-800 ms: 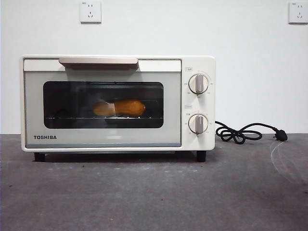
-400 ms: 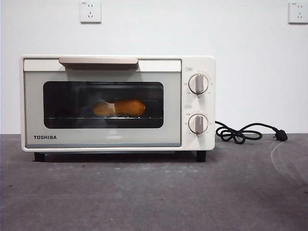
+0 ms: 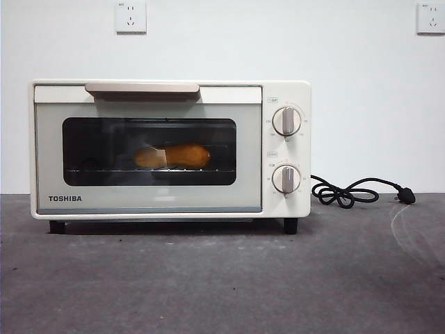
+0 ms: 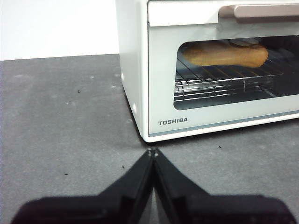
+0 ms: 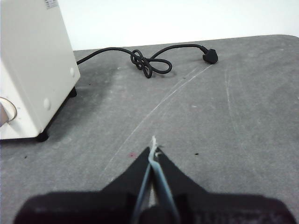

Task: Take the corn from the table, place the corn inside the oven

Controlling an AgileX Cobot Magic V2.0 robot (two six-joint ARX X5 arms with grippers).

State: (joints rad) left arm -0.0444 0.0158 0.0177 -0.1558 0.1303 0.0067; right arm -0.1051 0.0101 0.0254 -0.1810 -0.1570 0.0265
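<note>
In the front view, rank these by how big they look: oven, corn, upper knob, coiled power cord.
1. oven, by far the largest.
2. power cord, lying behind on the table, so truly longer than it looks.
3. corn, seen through the window.
4. upper knob.

Readable text: one brand name only

"TOSHIBA" stands in dark capitals at the lower left corner of the door of the oven (image 3: 170, 149), under the glass window; the left wrist view shows the same word on that door; small markings ring the two knobs (image 3: 286, 121) and small labels sit above them, too small to read; a label at the oven's upper side in the right wrist view is also illegible.
</note>
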